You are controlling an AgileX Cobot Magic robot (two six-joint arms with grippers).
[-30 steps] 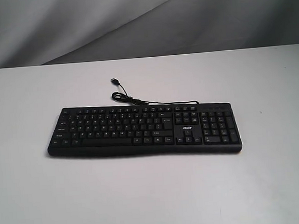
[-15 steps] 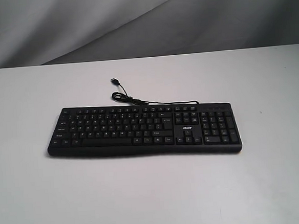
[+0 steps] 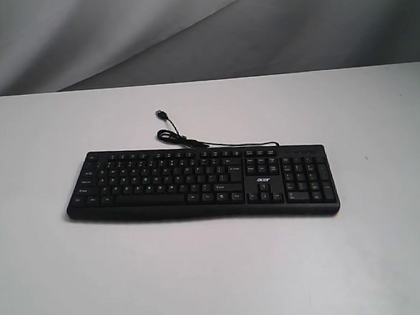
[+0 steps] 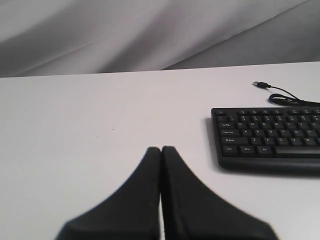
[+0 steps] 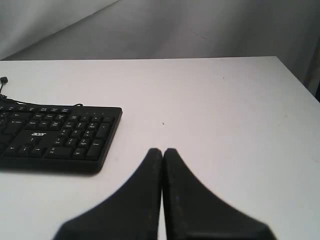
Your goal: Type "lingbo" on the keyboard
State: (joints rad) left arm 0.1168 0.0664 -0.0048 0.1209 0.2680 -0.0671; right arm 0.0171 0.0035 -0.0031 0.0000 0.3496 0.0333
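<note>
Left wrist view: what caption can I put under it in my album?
Shut left gripper over the white table, apart from the black keyboard and its loose USB cable.

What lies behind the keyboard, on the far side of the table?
Behind the keyboard its thin black cable lies looped on the white table, its USB plug free. Further back hangs grey cloth. The table under the keyboard is covered.

Keyboard [image 3: 201, 181] lies mid-table [image 3: 218, 272], cable [image 3: 194, 140] running from its rear edge to plug [image 3: 161, 114] behind; left gripper [image 4: 161, 150] clear of its left end, right gripper [image 5: 162, 151] clear of its right.
</note>
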